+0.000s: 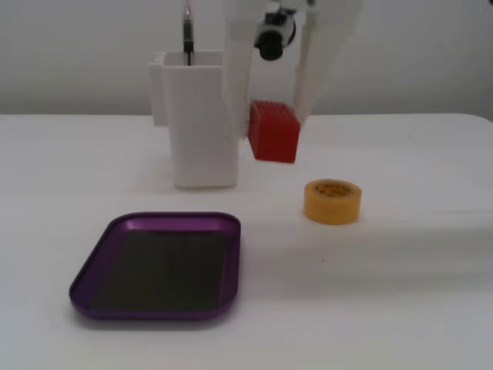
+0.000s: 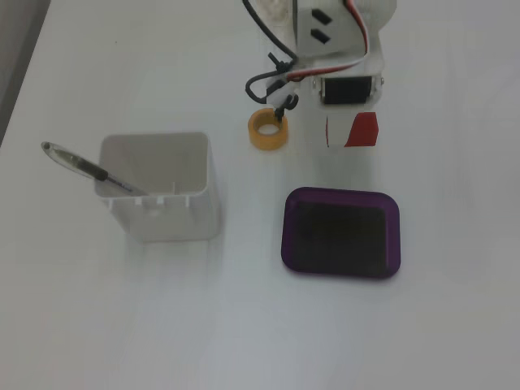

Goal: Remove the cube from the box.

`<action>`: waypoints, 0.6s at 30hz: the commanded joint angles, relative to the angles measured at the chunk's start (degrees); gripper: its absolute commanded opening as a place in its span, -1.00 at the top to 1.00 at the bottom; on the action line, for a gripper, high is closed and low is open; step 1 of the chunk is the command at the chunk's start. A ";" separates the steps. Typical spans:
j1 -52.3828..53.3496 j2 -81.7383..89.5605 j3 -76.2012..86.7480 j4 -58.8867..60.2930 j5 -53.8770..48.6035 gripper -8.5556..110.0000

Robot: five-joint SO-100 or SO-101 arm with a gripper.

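Observation:
The red cube [image 1: 273,142] hangs in the air between my white fingers [image 1: 311,85], well above the table. My gripper [image 1: 271,127] is shut on it. Seen from above, the cube [image 2: 363,130] and gripper [image 2: 352,132] are beyond the far rim of the box, next to the yellow tape roll. The purple box [image 1: 100,262] lies empty on the white table, its dark bottom bare; from above the box [image 2: 286,244] sits right of the white container.
A yellow tape roll [image 1: 332,201] lies on the table, also seen from above as the roll [image 2: 267,130]. A tall white square container [image 1: 196,123] holds a pen [image 2: 85,166]; the container [image 2: 162,188] is left of the box.

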 commanded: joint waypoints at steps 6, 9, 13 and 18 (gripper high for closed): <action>-3.16 10.11 25.75 -16.88 1.85 0.87; -4.75 11.43 31.55 -21.71 1.85 0.87; -5.10 11.51 36.39 -26.81 1.85 0.87; -4.92 11.43 38.76 -31.11 1.85 0.86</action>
